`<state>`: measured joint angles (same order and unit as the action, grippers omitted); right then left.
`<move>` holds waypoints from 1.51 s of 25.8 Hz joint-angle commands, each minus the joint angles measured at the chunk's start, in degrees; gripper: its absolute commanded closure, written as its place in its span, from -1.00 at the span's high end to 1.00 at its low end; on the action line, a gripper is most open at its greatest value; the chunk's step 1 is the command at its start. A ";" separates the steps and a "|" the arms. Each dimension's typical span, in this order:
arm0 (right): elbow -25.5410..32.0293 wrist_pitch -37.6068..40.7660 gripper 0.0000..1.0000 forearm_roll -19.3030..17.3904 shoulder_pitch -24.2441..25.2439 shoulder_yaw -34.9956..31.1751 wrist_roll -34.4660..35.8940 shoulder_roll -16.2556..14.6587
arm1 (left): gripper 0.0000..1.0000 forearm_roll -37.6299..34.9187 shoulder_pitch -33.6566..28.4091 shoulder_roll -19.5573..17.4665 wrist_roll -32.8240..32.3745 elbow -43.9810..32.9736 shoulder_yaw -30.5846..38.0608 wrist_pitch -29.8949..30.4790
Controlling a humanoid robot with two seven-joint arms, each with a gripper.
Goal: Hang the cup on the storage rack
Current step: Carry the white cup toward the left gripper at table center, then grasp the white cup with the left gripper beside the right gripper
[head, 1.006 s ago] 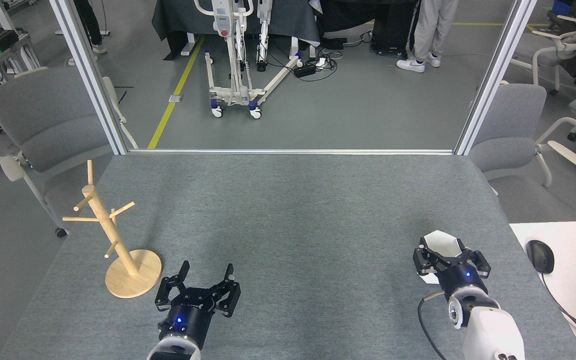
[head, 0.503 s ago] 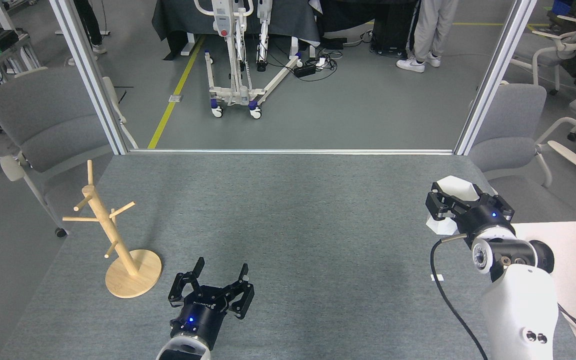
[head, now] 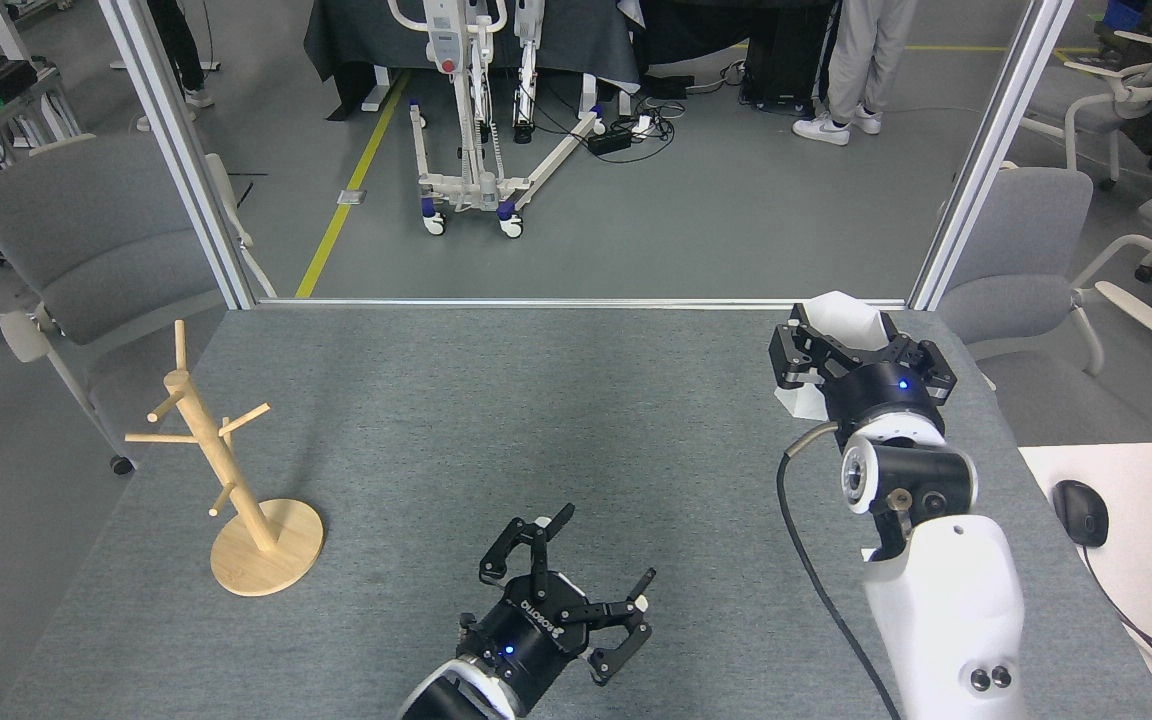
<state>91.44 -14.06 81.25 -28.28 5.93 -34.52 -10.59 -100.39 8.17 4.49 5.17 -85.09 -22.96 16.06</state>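
Observation:
The white faceted cup (head: pixel 839 320) is held up off the table at the back right, with my right gripper (head: pixel 851 352) shut on it; the black fingers cover its lower half and its handle is hidden. The light wooden storage rack (head: pixel 226 470) stands upright on its round base at the left side of the table, its pegs bare. My left gripper (head: pixel 598 565) hovers low over the front middle of the table, open, with nothing between its fingers. It is well right of the rack.
The grey table (head: pixel 556 420) ends at a metal frame (head: pixel 586 301) along the back. Grey chairs (head: pixel 86 250) stand off both sides. A white desk (head: pixel 1136 520) with a mouse and keyboard adjoins at the right. A person's legs (head: pixel 861 60) stand far behind.
My right gripper has lifted the cup off the table and carried it up and toward the back, then leftward. My left gripper has slid to the right, away from the rack, and turned.

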 commanded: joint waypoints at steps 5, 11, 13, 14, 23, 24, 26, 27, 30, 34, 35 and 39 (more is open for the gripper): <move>2.43 -12.39 -0.97 4.79 -0.55 9.81 -5.29 2.76 | 0.98 -1.83 8.70 3.51 -3.58 4.67 -6.05 -0.42; 1.72 -19.07 -0.97 7.43 -0.38 15.87 -9.24 4.61 | 0.98 -1.04 15.38 3.60 -4.90 10.56 -5.61 -0.68; 1.64 -19.43 -0.96 7.51 -0.29 16.57 -9.24 4.61 | 0.98 -0.95 16.70 3.69 -4.90 12.06 -5.34 -0.33; 1.46 -19.43 -0.96 7.60 -0.20 16.66 -9.24 4.61 | 0.98 -0.51 17.58 3.69 -4.90 12.58 -5.17 -0.15; -0.82 -19.43 -0.96 7.60 0.24 18.07 -9.24 5.84 | 0.98 4.24 20.57 3.77 -7.98 17.42 -5.17 3.01; -1.00 -19.51 -0.96 7.60 0.24 18.33 -9.24 5.84 | 0.98 4.32 20.74 3.77 -7.98 17.59 -5.26 3.01; -1.18 -19.60 -0.97 7.60 0.24 18.77 -9.24 6.02 | 0.98 4.50 21.71 3.77 -8.59 18.03 -5.26 3.10; -1.26 -19.86 -0.97 7.69 0.24 18.95 -9.16 6.37 | 0.98 4.76 22.32 3.77 -9.12 18.82 -5.17 3.10; -1.61 -20.48 -0.96 7.69 0.33 19.39 -9.24 6.89 | 0.98 6.43 24.17 3.77 -10.53 20.84 -5.26 3.01; -2.32 -21.36 -0.96 7.69 0.24 20.88 -9.16 6.89 | 0.98 8.02 25.05 3.77 -11.14 23.75 -5.17 2.75; -2.32 -21.71 -0.96 7.69 0.24 20.97 -9.16 6.90 | 0.98 8.45 25.23 3.77 -11.14 24.18 -5.17 2.75; -2.49 -21.80 -0.97 7.69 0.33 21.32 -9.16 7.25 | 0.98 9.95 25.58 3.77 -11.23 24.54 -5.17 2.92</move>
<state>89.13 -35.58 88.94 -27.98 26.88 -43.94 -3.59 -91.51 33.37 8.26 -5.93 -61.06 -28.14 19.01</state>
